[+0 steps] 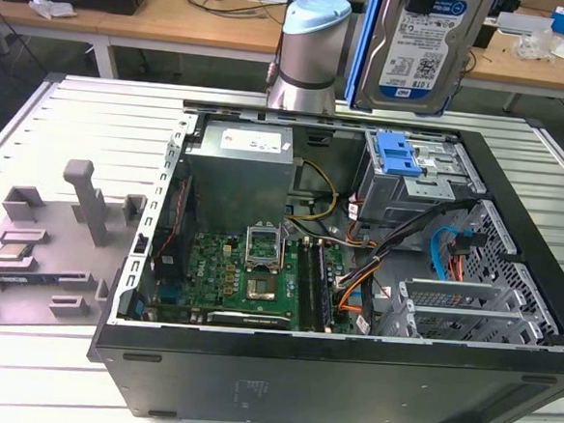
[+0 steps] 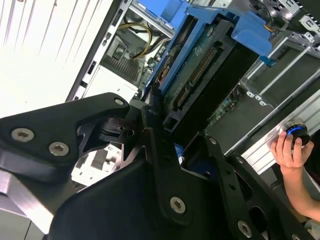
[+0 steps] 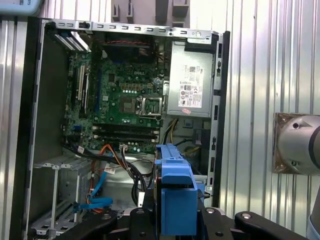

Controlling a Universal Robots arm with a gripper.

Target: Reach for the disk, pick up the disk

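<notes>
Slatted metal bench (image 1: 76, 110), ribbed and pale, bearing an open black case (image 1: 328, 389) of sheet steel. Inside, a green motherboard (image 1: 249, 267), flat and densely studded, beside a plain grey power supply (image 1: 242, 160).

Step in hand, by judgement: the pick-up, with reaching already done. Disk (image 1: 419, 47) aloft and upright above the case's far edge in the exterior view, clear of the grey cage (image 1: 420, 178) below it. Flat silver slab, smooth metal face with a printed label, and a glossy blue plastic bracket (image 3: 175, 195) along its sides.

Pincer (image 2: 177, 125), of matte black bolted links, pinching the disk across its flat faces. Any further lift calls for a firm squeeze on smooth metal and room from the cage.

A person's hand (image 2: 290, 150) on a round knob, well apart.
</notes>
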